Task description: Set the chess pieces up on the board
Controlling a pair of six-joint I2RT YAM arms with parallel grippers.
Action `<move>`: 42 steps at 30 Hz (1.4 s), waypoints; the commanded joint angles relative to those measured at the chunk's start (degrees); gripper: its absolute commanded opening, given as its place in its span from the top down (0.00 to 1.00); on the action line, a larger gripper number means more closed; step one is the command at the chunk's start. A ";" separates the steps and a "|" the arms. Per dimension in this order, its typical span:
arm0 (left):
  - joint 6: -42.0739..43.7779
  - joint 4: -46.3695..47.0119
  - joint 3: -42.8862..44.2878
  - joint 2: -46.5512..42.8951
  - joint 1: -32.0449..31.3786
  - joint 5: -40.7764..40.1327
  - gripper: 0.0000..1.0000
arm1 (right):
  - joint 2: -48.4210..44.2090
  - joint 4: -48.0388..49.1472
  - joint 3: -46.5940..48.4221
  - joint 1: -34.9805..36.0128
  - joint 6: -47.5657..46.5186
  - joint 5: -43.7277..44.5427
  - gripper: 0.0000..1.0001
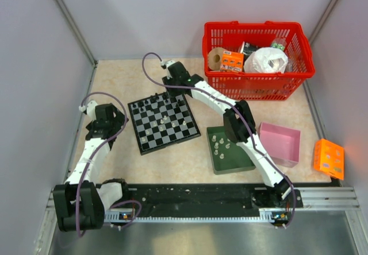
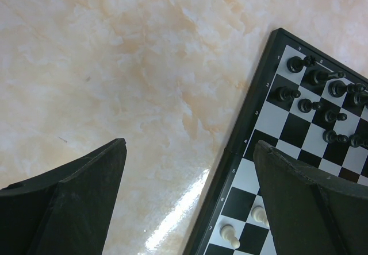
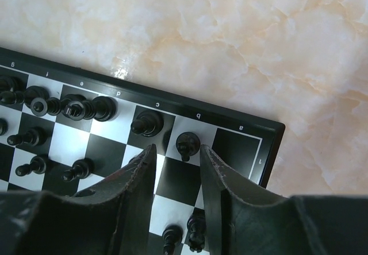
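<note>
The checkered board (image 1: pixel 164 126) lies left of centre. Several black pieces (image 1: pixel 160 101) stand in its far rows, and several whitish ones stand mid-board and nearer. My right gripper (image 1: pixel 172 91) hovers over the board's far edge. In the right wrist view it (image 3: pixel 177 149) is open, and a black piece (image 3: pixel 188 144) stands on a white back-row square just past its fingertips, ungripped. My left gripper (image 2: pixel 190 169) is wide open and empty over the table at the board's left edge (image 2: pixel 241 146). Two whitish pawns (image 2: pixel 230 235) stand near its right finger.
A dark green tray (image 1: pixel 233 162) right of the board holds several whitish pieces (image 1: pixel 220 143). A pink box (image 1: pixel 280 143) lies beside it and an orange box (image 1: pixel 329 158) at the far right. A red basket (image 1: pixel 259 60) of items stands at the back.
</note>
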 commanded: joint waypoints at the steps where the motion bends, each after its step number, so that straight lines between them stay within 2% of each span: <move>1: 0.25 0.76 2.18 -0.48 0.25 0.09 0.03 | -4.05 1.91 2.24 -0.56 -0.93 0.22 0.62; 14: -0.10 0.67 2.27 -1.36 0.25 0.71 0.03 | -11.62 0.42 -8.66 -0.92 1.18 1.64 0.62; 42: -0.27 0.85 1.83 -1.01 0.25 0.62 0.03 | -10.91 -5.03 -10.95 -1.00 3.47 1.98 0.71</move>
